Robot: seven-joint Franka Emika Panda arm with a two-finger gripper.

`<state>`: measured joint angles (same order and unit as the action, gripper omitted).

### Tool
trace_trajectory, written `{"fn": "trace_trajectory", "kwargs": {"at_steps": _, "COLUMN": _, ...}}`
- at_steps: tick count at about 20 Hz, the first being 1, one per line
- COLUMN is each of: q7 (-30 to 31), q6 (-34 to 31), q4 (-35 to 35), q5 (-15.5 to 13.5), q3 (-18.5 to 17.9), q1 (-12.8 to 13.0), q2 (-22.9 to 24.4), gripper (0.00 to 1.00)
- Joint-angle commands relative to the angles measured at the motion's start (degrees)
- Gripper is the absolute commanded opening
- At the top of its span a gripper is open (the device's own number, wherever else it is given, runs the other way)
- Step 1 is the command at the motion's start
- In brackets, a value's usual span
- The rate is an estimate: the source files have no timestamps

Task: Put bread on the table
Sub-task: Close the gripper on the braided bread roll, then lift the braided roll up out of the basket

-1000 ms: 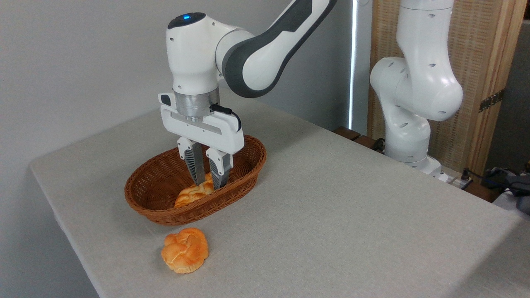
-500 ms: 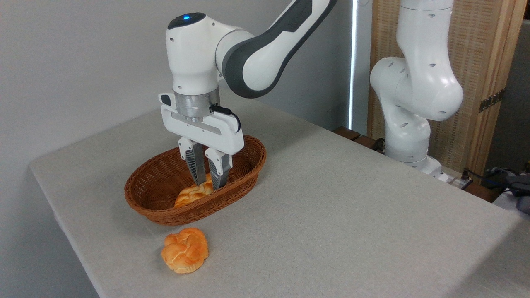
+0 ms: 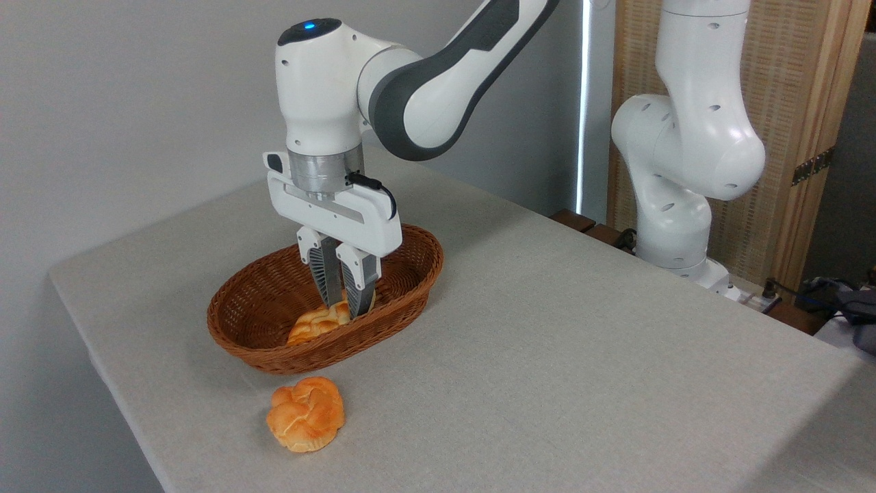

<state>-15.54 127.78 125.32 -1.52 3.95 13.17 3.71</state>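
Observation:
The bread (image 3: 316,324), a golden braided loaf, lies inside the brown wicker basket (image 3: 260,349) on the grey-beige table (image 3: 561,342). My gripper (image 3: 345,309) reaches straight down into the basket. Its two fingers stand close together and are shut on the loaf's right half. The loaf's left end sticks out toward the basket's front wall. The right end is hidden behind the fingers.
A small round orange knotted bun (image 3: 306,413) rests on the cloth just in front of the basket. The table's left edge (image 3: 96,356) runs close to the basket. The arm's white base (image 3: 674,205) stands at the back right, before a wooden screen.
The fingers have closed tighter on the loaf. The gripper and the loaf have not risen, and the basket has shifted slightly.

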Motion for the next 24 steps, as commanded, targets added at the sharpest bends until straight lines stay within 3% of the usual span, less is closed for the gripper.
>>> {"fn": "trace_trajectory", "kwargs": {"at_steps": 1, "q7": -1.8, "q6": -1.2, "q4": 0.1, "q5": 1.3, "q3": -0.8, "q1": -0.2, "q2": 1.1, "gripper": 0.31}}
{"fn": "trace_trajectory", "kwargs": {"at_steps": 8, "q7": -4.0, "q6": -5.5, "q4": -0.3, "q5": 1.2, "q3": -1.1, "q1": -0.2, "q2": 2.4, "gripper": 0.28}}
{"fn": "trace_trajectory", "kwargs": {"at_steps": 18, "q7": -4.3, "q6": -5.8, "q4": -0.5, "q5": 0.3, "q3": -1.7, "q1": -0.6, "q2": 2.9, "gripper": 0.25}}
{"fn": "trace_trajectory", "kwargs": {"at_steps": 24, "q7": -4.2, "q6": -5.8, "q4": -3.8, "q5": -3.7, "q3": -1.5, "q1": -0.5, "q2": 2.8, "gripper": 0.24}}
